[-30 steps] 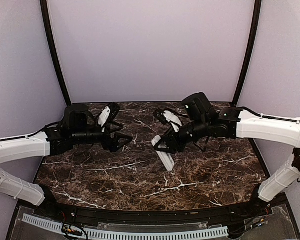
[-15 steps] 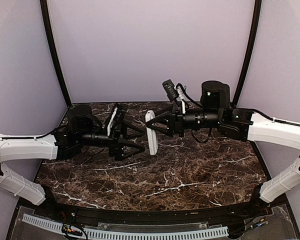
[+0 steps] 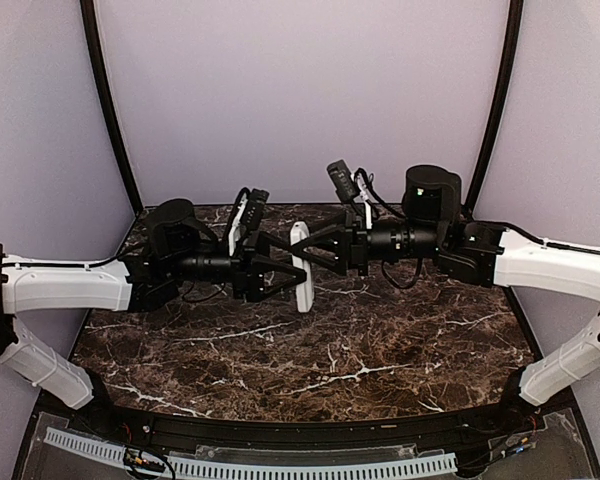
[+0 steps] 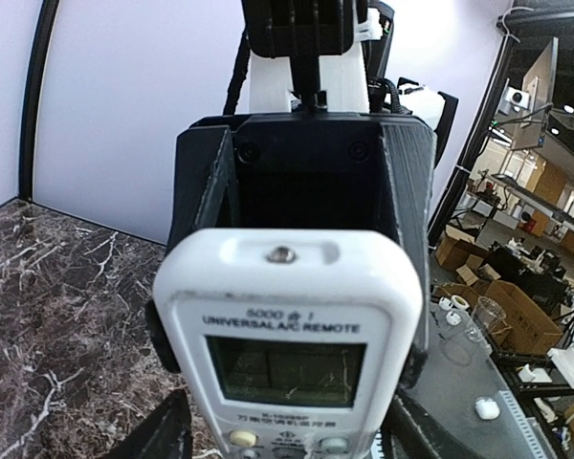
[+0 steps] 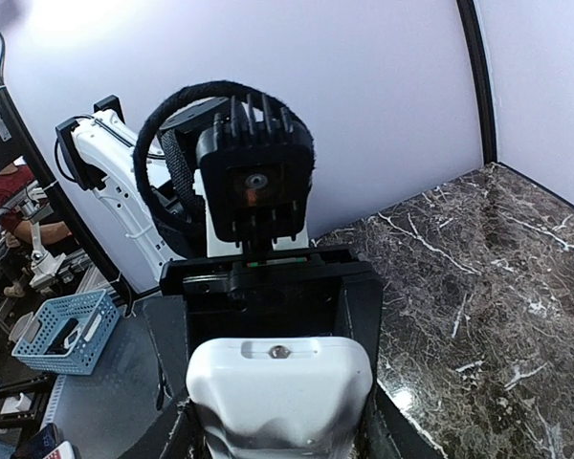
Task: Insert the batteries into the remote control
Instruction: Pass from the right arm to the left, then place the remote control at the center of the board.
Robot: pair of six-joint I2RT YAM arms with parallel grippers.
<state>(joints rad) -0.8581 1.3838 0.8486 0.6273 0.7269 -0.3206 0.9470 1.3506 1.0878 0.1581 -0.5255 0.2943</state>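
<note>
One white plastic remote control [image 3: 302,292], likely light and slick, is pinched edgewise by the right claw [image 3: 314,256]; whether the left claw [image 3: 288,277] grips cannot be told.

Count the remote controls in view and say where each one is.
1. The remote control is held upright above the table by the right gripper, the left gripper at its other side. The arms could hide another.
</note>
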